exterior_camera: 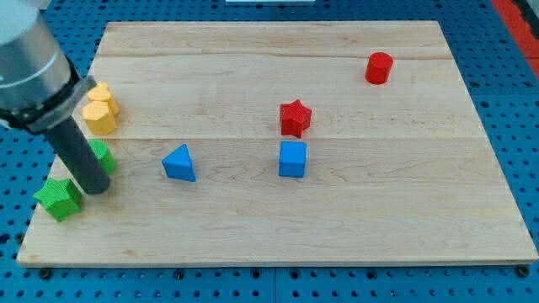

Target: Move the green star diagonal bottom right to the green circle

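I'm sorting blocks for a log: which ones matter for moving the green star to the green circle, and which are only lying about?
In the job: green star; green circle, half hidden by the rod; my tip, between them.

Lying about: two yellow blocks; blue triangle; blue cube; red star; red cylinder.

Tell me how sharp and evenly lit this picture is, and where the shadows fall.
Camera view: even, soft light, no glare on the wooden board; the red cylinder, blue cube and blue triangle look sharp, with faint shadows at their bases; the arm at the view's top left is blurred, my tip beside the green star, partly hiding the green circle.
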You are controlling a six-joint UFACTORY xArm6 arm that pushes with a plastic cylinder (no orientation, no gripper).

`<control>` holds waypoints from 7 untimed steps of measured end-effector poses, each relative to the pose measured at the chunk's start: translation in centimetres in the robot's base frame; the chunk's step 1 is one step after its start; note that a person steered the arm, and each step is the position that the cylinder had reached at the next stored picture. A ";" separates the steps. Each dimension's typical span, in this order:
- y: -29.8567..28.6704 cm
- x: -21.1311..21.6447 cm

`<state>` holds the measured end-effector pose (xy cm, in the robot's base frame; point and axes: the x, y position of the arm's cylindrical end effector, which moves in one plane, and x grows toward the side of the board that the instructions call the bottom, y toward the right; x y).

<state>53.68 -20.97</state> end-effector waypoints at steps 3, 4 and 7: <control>-9.4 7.0; -9.4 7.0; -7.1 6.5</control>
<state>60.16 -28.09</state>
